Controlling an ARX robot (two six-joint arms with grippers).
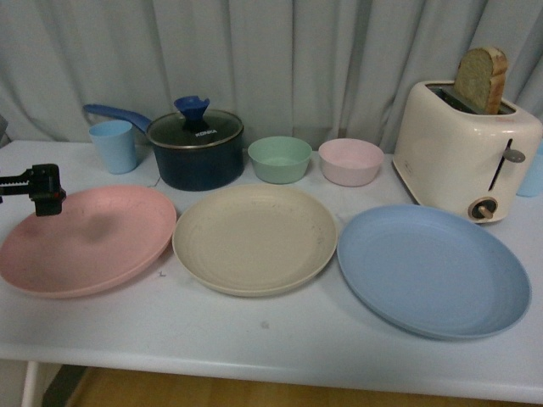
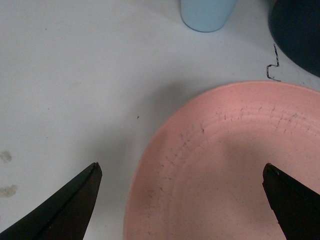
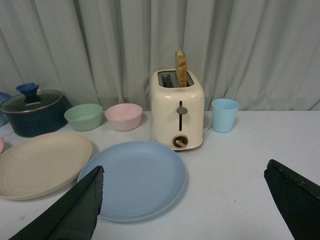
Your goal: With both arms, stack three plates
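Observation:
Three plates lie in a row on the white table: speckled pink (image 1: pixel 85 242) on the left, beige (image 1: pixel 254 237) in the middle, light blue (image 1: pixel 433 271) on the right. My left gripper (image 1: pixel 44 193) hovers open over the pink plate's far left rim. In the left wrist view its fingers (image 2: pixel 70 210) straddle that rim of the pink plate (image 2: pixel 235 165), one over the table, one over the plate. My right gripper (image 3: pixel 184 171) is open, off the blue plate's (image 3: pixel 137 180) outer side, holding nothing. The right arm is out of the front view.
Behind the plates stand a light blue cup (image 1: pixel 114 146), a dark blue lidded pot (image 1: pixel 195 148), a green bowl (image 1: pixel 279 158), a pink bowl (image 1: pixel 350 161) and a cream toaster (image 1: pixel 467 148) with bread in it. A second blue cup (image 3: pixel 224 115) stands beside the toaster.

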